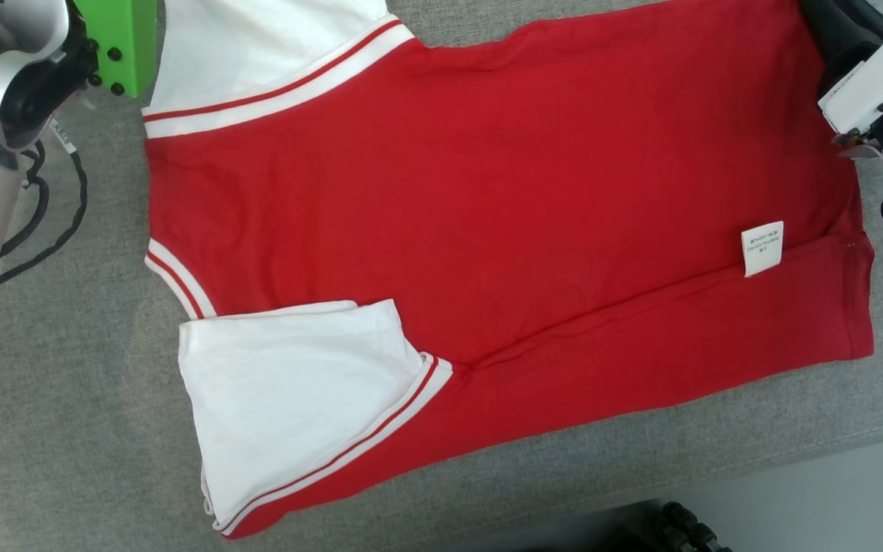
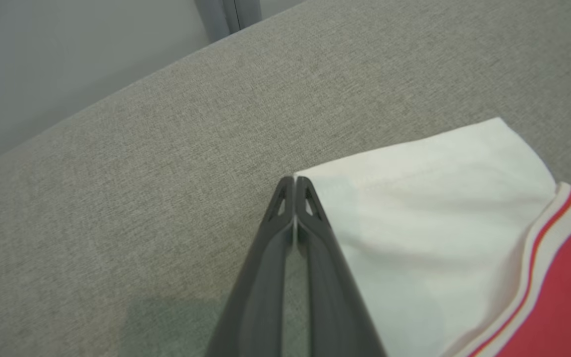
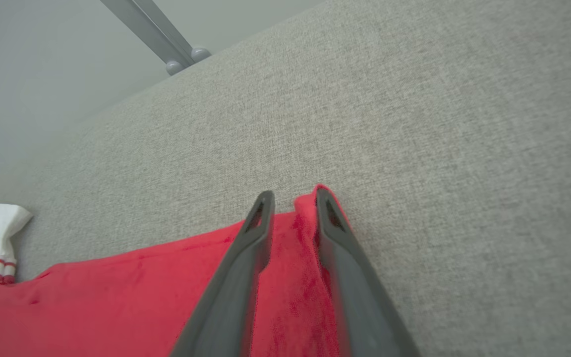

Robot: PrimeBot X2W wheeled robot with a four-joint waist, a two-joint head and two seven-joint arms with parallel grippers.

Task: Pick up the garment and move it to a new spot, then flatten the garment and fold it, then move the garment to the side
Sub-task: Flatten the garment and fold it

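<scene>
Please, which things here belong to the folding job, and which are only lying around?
For the job:
- red cotton shirt with white sleeves
- left gripper, at a sleeve corner
- right gripper, at the red hem

Lying about:
- black cable
- grey metal rail

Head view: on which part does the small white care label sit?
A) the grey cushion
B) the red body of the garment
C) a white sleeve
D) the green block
B: the care label lies on the red body of the garment, near its right end in the head view, well apart from the white sleeve.
</scene>
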